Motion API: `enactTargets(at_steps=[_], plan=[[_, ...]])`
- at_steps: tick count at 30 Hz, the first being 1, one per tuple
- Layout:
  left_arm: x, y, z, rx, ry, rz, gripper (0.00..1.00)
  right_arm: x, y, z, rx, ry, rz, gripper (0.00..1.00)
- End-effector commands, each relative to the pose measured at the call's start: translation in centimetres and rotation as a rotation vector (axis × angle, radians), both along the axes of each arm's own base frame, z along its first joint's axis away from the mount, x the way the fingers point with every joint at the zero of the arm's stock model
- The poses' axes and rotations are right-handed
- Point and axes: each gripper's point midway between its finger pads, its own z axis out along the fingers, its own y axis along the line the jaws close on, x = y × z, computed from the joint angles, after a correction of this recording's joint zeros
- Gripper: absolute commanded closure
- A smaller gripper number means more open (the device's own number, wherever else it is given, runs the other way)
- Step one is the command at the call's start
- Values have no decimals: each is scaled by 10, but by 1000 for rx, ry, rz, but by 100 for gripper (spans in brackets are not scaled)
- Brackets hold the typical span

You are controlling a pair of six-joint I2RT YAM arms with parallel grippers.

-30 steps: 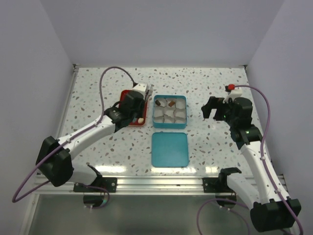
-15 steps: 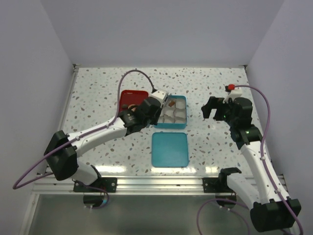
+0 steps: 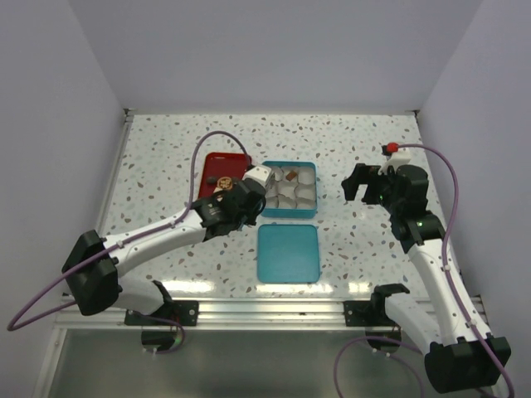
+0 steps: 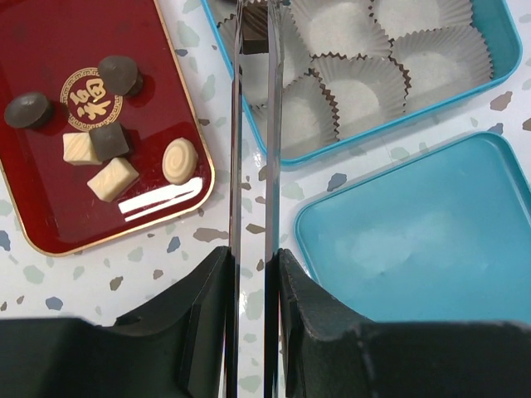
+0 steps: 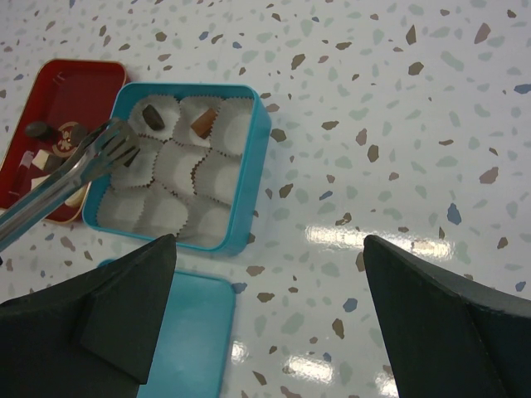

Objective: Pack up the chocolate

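While the left fingers (image 4: 207,298) pinch tongs (image 5: 98,155) gripping a dark chocolate (image 4: 253,39) over the tin (image 5: 253,166), the right fingers (image 5: 124,319) hang spread wide above the counter (image 5: 398,124).

Bright, even light comes down from above. The tabletop (image 5: 398,236) has white shiny spots in the right wrist view. The red tray (image 4: 158,203) has a white streak of glare, and the teal lid (image 4: 415,240) has a pale glow. The metal tongs (image 5: 66,178) shine a little. Shadows are small and soft. The right tool (image 5: 267,249) looks dark and fuzzy up close.
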Motion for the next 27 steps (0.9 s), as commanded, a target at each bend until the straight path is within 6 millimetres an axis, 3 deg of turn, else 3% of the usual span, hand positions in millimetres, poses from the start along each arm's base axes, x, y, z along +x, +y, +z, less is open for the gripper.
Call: enactTargets(at_steps=[1, 5, 13, 19, 24, 27], plan=[[2, 0, 9, -32, -25, 30, 74, 1, 3, 6, 9, -21, 18, 1], [2, 2, 11, -31, -24, 39, 66, 1, 3, 6, 9, -20, 18, 1], [-2, 5, 13, -39, -21, 41, 60, 1, 3, 5, 10, -17, 20, 1], [3, 9, 23, -38, -59, 62, 62, 1, 3, 4, 9, -15, 20, 1], [20, 29, 42, -46, -109, 121, 63, 1, 4, 5, 10, -15, 21, 1], [35, 53, 49, -78, -128, 171, 63, 1, 3, 4, 10, -14, 20, 1]])
